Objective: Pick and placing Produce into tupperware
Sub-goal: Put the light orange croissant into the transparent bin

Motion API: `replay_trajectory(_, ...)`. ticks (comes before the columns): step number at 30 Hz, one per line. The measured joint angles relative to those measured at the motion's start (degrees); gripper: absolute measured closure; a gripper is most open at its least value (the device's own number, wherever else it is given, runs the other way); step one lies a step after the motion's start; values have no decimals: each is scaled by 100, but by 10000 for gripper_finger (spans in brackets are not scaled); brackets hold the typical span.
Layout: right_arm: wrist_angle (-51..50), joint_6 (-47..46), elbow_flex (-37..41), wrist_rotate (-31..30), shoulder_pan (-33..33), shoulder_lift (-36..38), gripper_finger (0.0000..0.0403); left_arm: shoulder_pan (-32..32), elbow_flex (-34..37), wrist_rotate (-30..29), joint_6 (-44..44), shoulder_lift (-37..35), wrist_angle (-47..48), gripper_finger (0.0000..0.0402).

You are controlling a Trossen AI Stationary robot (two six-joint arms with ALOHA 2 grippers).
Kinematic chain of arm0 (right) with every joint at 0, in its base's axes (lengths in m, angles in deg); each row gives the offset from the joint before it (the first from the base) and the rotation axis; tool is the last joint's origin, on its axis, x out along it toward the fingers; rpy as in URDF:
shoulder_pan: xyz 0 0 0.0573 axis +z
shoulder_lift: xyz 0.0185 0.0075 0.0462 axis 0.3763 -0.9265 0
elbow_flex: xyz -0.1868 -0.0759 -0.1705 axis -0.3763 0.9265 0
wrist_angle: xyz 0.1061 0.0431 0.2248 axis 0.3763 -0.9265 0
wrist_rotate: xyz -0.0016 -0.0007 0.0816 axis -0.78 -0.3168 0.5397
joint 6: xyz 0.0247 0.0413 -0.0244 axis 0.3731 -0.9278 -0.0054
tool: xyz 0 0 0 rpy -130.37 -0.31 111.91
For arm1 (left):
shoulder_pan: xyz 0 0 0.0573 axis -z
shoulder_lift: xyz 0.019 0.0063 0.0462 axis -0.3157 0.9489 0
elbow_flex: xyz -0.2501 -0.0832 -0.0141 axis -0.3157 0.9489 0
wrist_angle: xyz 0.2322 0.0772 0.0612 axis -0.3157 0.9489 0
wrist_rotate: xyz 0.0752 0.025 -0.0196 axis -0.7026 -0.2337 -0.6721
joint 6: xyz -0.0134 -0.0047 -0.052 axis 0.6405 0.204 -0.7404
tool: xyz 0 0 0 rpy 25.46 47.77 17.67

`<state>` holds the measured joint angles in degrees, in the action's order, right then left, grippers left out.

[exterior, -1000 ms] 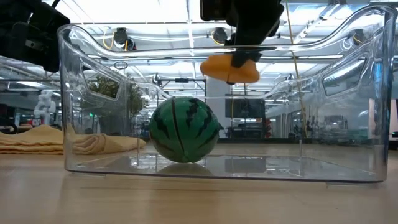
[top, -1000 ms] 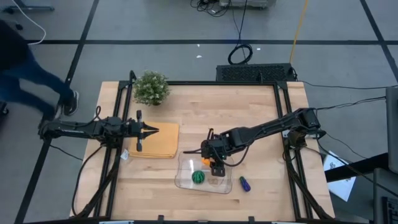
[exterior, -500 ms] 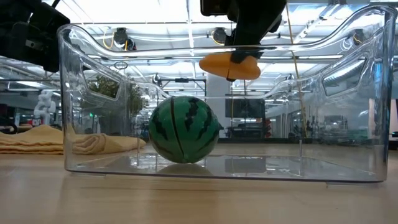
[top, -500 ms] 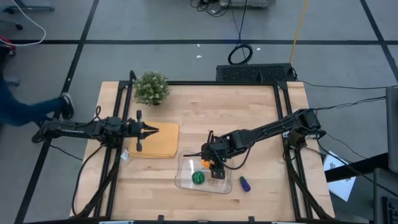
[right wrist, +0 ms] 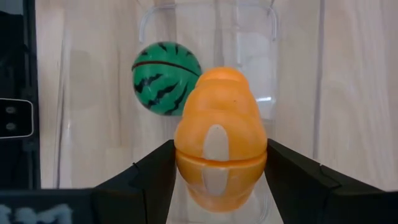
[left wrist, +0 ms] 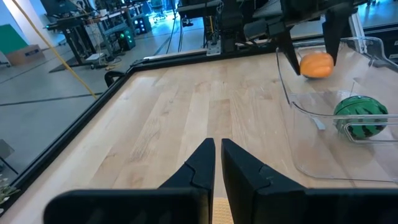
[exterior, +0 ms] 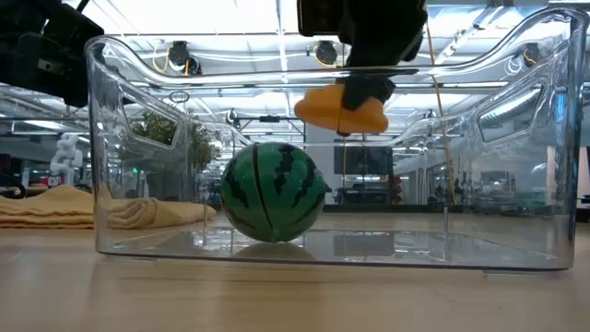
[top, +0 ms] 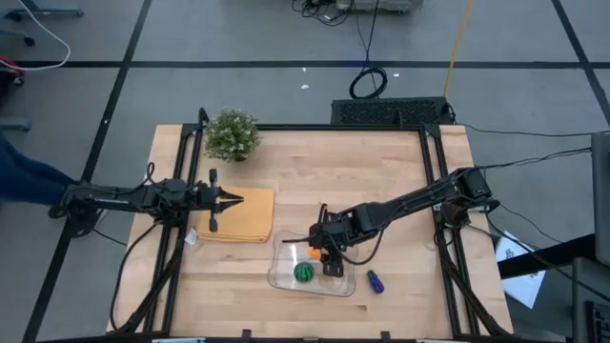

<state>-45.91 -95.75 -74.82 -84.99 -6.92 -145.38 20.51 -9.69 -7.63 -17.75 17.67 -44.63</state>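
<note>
The clear tupperware [top: 286,274] stands on the table's near middle. The green striped ball [top: 304,272] rests on its floor and also shows in the low view [exterior: 272,192]. My right gripper [top: 322,253] is over the tupperware, shut on the orange oval [right wrist: 221,146]. The blue-purple piece [top: 375,281] lies on the table just right of the tupperware. My left gripper [top: 233,199] is shut and empty over the tan pad [top: 238,221] at the left. My right gripper pinches the orange oval by its two opposite sides [right wrist: 186,155] between its two fingers [right wrist: 149,171]. The fingers come from above, pointing down. The oval hangs clear above the tupperware's floor, below the rim, next to and higher than the green ball [exterior: 343,109].
A leafy potted plant [top: 232,134] stands at the far left corner. Black frame rails [top: 431,181] run along the table's left and right sides. Bare wood lies between the pad and the right arm.
My right gripper has shifted a little toward the table's near edge over the tupperware and sunk slightly, still shut on the orange oval. The green ball has stayed in place. A person beyond the table's left side has walked mostly out of view.
</note>
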Motion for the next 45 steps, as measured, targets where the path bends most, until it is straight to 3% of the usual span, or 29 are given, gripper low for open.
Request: replay_trajectory(45,1023,-362,858,-11,57,-39,188,0,0,0,-105,0,108,369)
